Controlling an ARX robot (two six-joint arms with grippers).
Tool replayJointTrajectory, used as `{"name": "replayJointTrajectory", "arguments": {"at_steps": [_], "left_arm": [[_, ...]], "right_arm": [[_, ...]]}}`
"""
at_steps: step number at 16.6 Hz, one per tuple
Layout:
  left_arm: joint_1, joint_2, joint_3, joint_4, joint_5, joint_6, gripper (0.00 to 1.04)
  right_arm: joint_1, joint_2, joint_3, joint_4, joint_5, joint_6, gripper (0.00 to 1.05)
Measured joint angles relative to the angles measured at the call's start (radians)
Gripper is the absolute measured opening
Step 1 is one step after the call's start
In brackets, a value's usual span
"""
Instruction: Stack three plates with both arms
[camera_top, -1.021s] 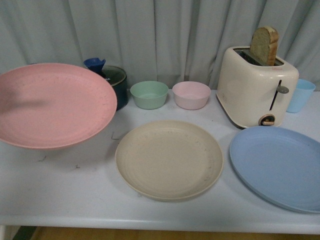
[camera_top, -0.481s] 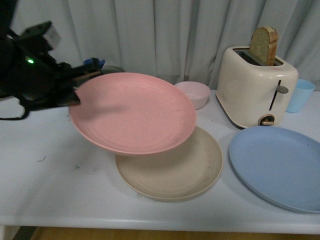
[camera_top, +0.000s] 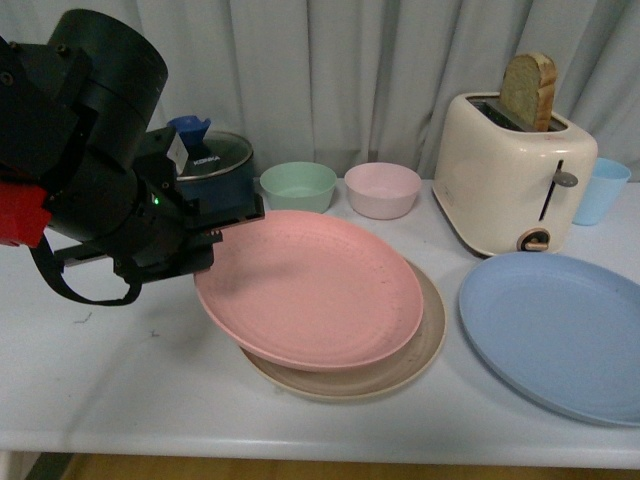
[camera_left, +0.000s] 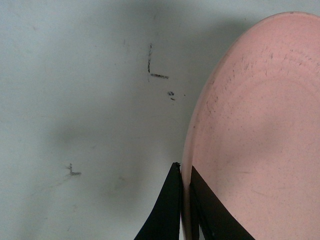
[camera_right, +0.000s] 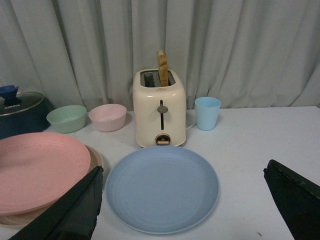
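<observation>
The pink plate (camera_top: 310, 290) sits over the beige plate (camera_top: 428, 345), offset toward the robot's left so that only a crescent of beige rim shows on the near and right sides. The pink plate's left edge is lifted clear of the table (camera_top: 120, 390). Whether its right edge touches the beige plate cannot be told.

The left gripper (camera_top: 208, 240) pinches the pink plate at its left rim. In the left wrist view the two thin black fingers (camera_left: 167, 210) stand pressed against either face of the rim, one above and one below. The left arm reaches in from the left side, its bulky black wrist housing raised above the table and angled down toward the plate.

The blue plate (camera_top: 560, 330) lies flat on the table, to the right of the stack and apart from it. The right gripper (camera_right: 182, 172) shows only in its own wrist view, its fingers spread wide and holding nothing, with the blue plate between them farther ahead.

Behind the plates stand a dark blue pot (camera_top: 215, 170), a mint-green bowl (camera_top: 298, 188), a pale pink bowl (camera_top: 382, 190), a cream toaster (camera_top: 510, 185) with a bread slice (camera_top: 528, 90), and a light blue cup (camera_top: 602, 190).
</observation>
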Motion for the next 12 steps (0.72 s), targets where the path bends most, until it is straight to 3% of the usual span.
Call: {"name": "replayJointTrajectory", "arguments": {"at_steps": [6,10,12], "left_arm": [[-0.026,0.077,0.035,-0.001,-0.026,-0.029,0.03],[-0.036,0.056,0.003,0.062,-0.029,-0.008,0.47],[-0.037,-0.082,-0.123,0.151,-0.017,0.029,0.68]], "right_arm": [[0.0,0.0,0.0,0.0,0.0,0.0,0.98],[0.0,0.0,0.0,0.0,0.0,0.0,0.98],[0.0,0.0,0.0,0.0,0.0,0.0,0.98]]}}
